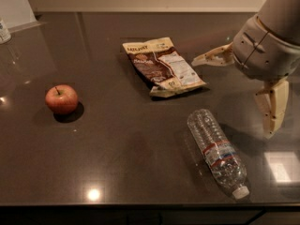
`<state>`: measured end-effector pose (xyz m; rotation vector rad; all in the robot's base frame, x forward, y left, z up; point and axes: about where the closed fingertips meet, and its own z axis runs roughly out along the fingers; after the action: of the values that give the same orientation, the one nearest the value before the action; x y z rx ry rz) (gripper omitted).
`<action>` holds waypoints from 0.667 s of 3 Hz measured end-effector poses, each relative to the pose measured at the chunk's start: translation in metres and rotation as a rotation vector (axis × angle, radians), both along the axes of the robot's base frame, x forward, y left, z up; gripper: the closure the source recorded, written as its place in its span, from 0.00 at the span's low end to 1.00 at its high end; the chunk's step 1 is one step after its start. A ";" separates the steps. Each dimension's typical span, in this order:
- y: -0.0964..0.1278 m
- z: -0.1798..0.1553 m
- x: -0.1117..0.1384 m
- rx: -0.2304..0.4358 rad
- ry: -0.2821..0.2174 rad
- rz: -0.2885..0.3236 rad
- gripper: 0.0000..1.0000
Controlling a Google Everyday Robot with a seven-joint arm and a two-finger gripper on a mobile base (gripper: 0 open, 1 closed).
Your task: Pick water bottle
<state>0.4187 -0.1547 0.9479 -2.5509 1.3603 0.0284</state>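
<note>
The water bottle (217, 152) lies on its side on the dark table (126, 144), front right, white cap toward the front edge. It is clear and ribbed with a red, white and blue label band. My gripper (233, 95) hangs above the table at the right, up and to the right of the bottle. It is open: one cream finger (213, 57) points left toward the snack bag, the other (273, 108) points down right of the bottle. It holds nothing and is apart from the bottle.
A brown and white snack bag (161, 65) lies at the table's middle back. A red apple (61, 99) sits at the left. A small white container with a blue label (3, 31) stands at the far left back edge. The table's front edge runs just below the bottle.
</note>
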 end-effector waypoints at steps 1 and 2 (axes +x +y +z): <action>-0.003 -0.006 -0.008 -0.040 -0.019 0.169 0.00; -0.007 -0.012 -0.016 -0.093 -0.025 0.350 0.00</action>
<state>0.4027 -0.1620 0.9362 -2.8256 0.9107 -0.0042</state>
